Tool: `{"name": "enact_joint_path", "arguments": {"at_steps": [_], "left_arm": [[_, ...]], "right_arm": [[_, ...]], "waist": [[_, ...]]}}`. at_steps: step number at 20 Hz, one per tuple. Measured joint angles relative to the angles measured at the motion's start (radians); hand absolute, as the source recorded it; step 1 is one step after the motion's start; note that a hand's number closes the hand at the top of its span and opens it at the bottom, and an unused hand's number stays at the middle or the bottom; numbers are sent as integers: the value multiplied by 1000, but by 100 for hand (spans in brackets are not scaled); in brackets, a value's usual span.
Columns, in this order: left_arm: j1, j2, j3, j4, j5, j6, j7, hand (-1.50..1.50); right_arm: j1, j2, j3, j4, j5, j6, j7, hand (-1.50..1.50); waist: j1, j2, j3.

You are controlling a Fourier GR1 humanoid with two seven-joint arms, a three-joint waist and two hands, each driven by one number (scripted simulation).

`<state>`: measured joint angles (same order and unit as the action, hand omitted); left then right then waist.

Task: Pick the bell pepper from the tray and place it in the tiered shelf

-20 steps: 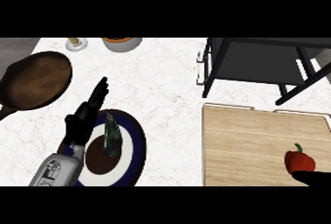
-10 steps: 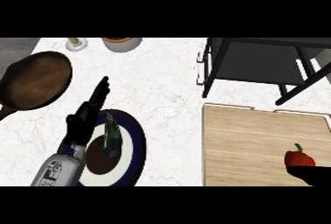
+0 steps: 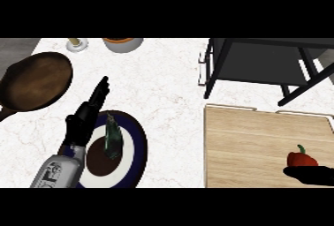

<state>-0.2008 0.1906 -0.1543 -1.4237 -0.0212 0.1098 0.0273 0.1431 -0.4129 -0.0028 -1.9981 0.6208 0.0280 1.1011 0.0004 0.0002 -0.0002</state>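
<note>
A red bell pepper with a green stem lies on the wooden tray near its lower right corner. My right hand shows only partly at the lower right edge, just below the pepper and touching or nearly touching it; its fingers are cut off by the frame. The black tiered shelf stands at the upper right, beyond the tray. At the left, my left hand rests open with fingers straight, over the edge of a dark blue plate.
A blue and white plate with a dark green object on it sits at the lower left. A brown frying pan lies at the far left. A small jar and an orange-rimmed bowl stand at the back.
</note>
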Motion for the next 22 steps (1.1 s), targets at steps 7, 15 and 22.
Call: {"name": "enact_joint_path", "arguments": {"at_steps": [7, 15, 22], "left_arm": [[23, -12, 16, -20, -15, -16, 0, 0], [20, -43, 32, -4, -40, -31, -15, 0], [19, -61, 56, -1, -59, -52, -9, 0]], "right_arm": [[-2, 58, -20, 67, 62, 13, -32, -150], [-1, 102, -71, 111, 83, 39, -69, -150], [-4, 163, -79, 190, 132, 27, -115, -150]], "waist": [[-1, 0, 0], [-2, 0, 0], [-2, 0, 0]]}}
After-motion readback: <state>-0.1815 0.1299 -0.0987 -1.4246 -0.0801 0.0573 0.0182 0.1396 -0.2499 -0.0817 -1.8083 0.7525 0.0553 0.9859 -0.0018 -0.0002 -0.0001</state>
